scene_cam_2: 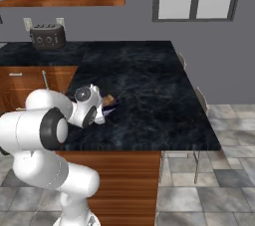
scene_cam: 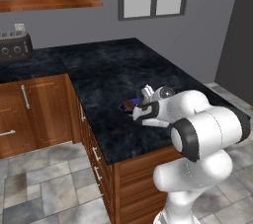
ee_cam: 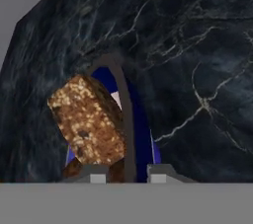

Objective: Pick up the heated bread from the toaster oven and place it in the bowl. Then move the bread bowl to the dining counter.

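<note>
The small brown chunk of bread (ee_cam: 89,124) lies in the dark blue bowl (ee_cam: 142,119), which tilts edge-on in the hand view. My gripper (ee_cam: 128,176) is shut on the bowl's rim, one finger inside and one outside. From the base views, the bowl (scene_cam: 128,105) (scene_cam_2: 109,106) with the bread (scene_cam_2: 109,100) sits low over the black marbled dining counter (scene_cam: 113,67) (scene_cam_2: 149,83), near its left edge. I cannot tell whether the bowl touches the stone. The gripper (scene_cam: 139,110) (scene_cam_2: 101,113) reaches it from the front. The toaster oven is out of view.
A small dark slot toaster (scene_cam: 14,46) (scene_cam_2: 47,36) stands on the back counter at the far left, under a wooden shelf (scene_cam: 49,4). Brown cabinets (scene_cam: 34,109) with metal handles run below. Chairs (scene_cam_2: 200,101) stand along the counter's right side.
</note>
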